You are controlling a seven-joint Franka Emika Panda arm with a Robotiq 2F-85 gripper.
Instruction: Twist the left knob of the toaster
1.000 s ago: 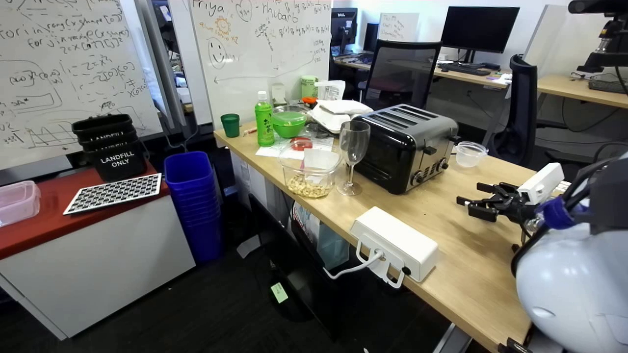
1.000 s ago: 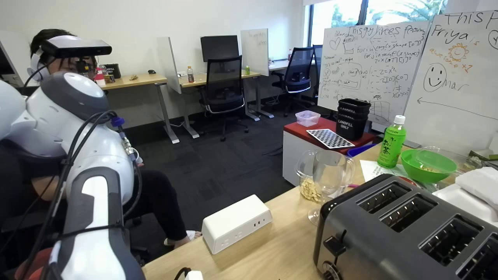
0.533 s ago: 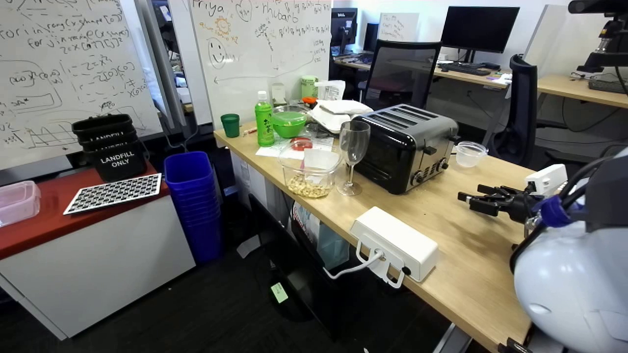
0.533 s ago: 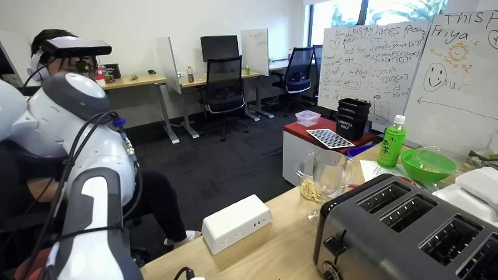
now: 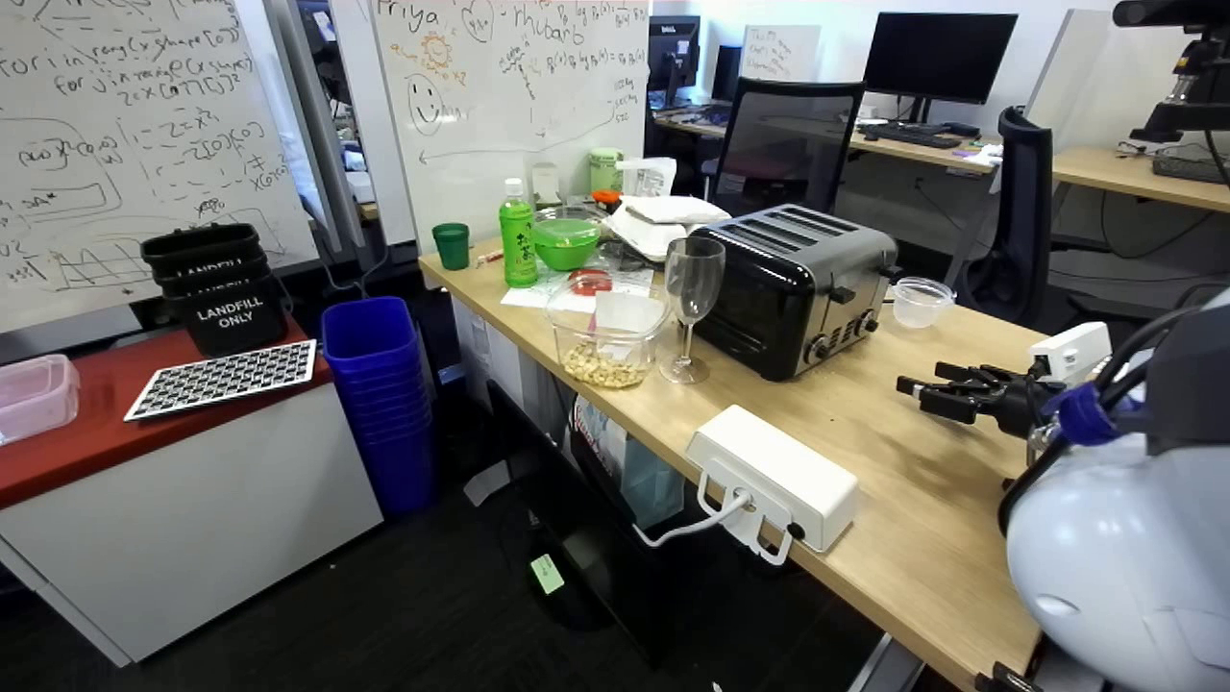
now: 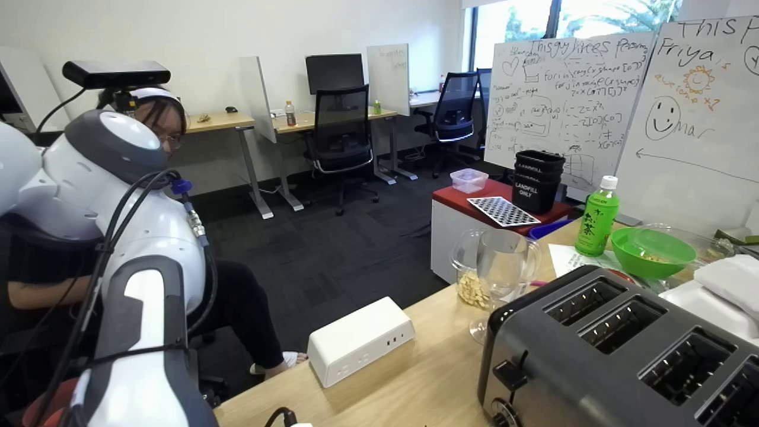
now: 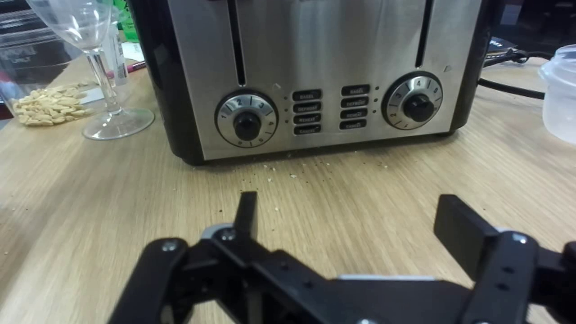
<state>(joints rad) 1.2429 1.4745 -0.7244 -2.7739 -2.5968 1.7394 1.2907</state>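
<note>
Black fingers (image 7: 461, 234) of my gripper (image 7: 348, 209) stand wide apart in front of the toaster (image 7: 326, 67), clear of it. The toaster stands on a wooden table (image 7: 112, 189), its left knob (image 7: 247, 125) facing my wrist camera; I can't make out that knob's setting for certain. As this camera faces it, a wine glass (image 7: 81, 27) stands left of the toaster, a clear tub (image 7: 562, 96) right.
</note>
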